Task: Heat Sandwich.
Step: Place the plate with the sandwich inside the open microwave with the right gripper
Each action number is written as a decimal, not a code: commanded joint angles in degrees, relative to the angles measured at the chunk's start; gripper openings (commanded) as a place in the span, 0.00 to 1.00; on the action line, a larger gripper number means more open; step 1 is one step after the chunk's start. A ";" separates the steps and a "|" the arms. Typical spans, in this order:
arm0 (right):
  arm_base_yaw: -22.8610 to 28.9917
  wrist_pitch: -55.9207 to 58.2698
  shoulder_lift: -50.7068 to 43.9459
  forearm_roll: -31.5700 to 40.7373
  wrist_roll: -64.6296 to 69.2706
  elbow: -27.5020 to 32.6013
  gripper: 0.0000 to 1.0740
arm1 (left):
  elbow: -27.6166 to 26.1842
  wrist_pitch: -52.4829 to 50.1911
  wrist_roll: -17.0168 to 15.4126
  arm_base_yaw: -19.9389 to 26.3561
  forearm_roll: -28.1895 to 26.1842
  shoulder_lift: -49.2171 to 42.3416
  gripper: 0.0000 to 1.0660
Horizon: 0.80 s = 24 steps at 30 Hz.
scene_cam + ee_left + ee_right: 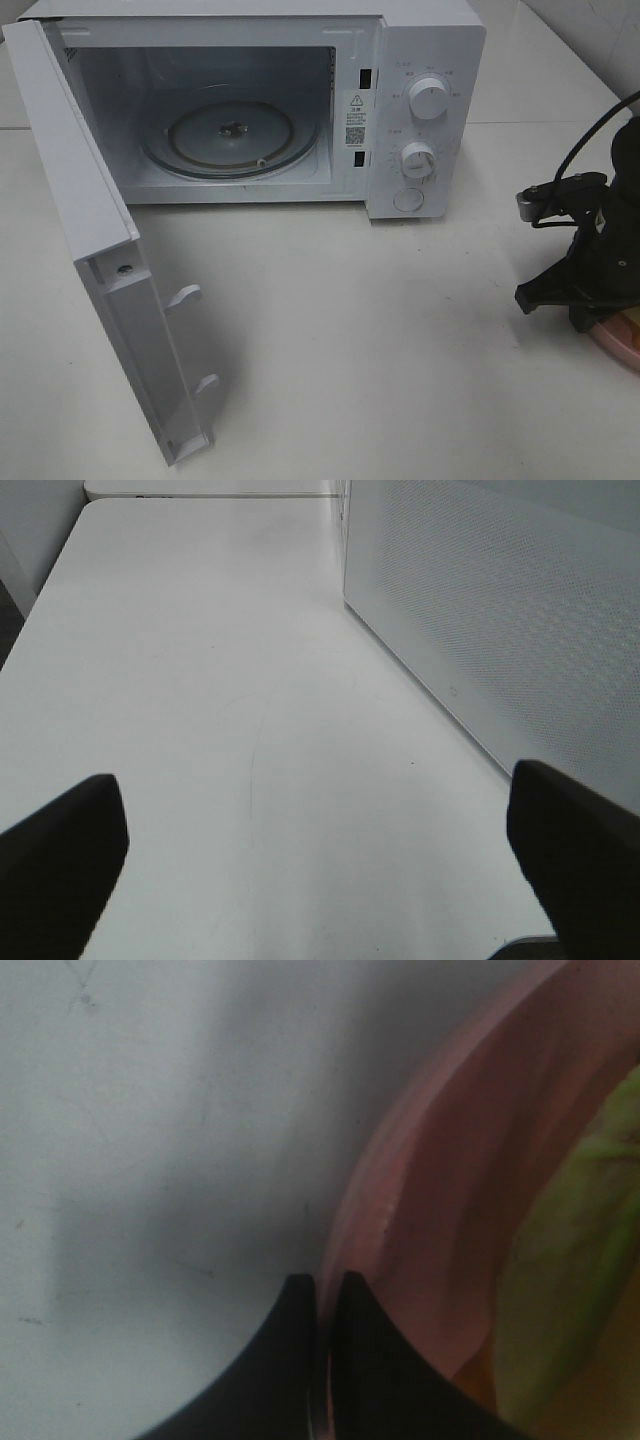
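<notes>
Although only a slice of it shows, the sandwich (570,1260) lies on the pink plate (430,1180) at the near right edge of the tabletop (380,340). Its green layer and pale bread are just visible in the right wrist view. The right hand (325,1285) is down at the plate's left rim, its two black fingers pinched together on the thin edge. From above, that arm covers most of the plate, leaving only a pink crescent in sight.

Well apart, at the far left, stands the white microwave (430,60). Its door (70,180) is swung wide towards the near left, and the glass turntable (235,135) is in plain view inside. Two round knobs (428,97) sit one above the other on its right panel.

The left hand (312,775) hangs over the tabletop beside the door's dotted face, fingers spread wide, holding nothing.
</notes>
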 commanded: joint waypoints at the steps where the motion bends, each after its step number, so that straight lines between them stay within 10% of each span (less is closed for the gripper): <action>1: -0.17 -0.29 0.23 0.63 0.80 -0.06 0.00 | -0.52 0.11 0.11 -0.06 -0.11 0.00 0.92; 24: 0.11 0.17 0.23 0.06 0.86 -0.06 0.00 | -0.52 0.11 0.11 -0.06 -0.11 0.00 0.92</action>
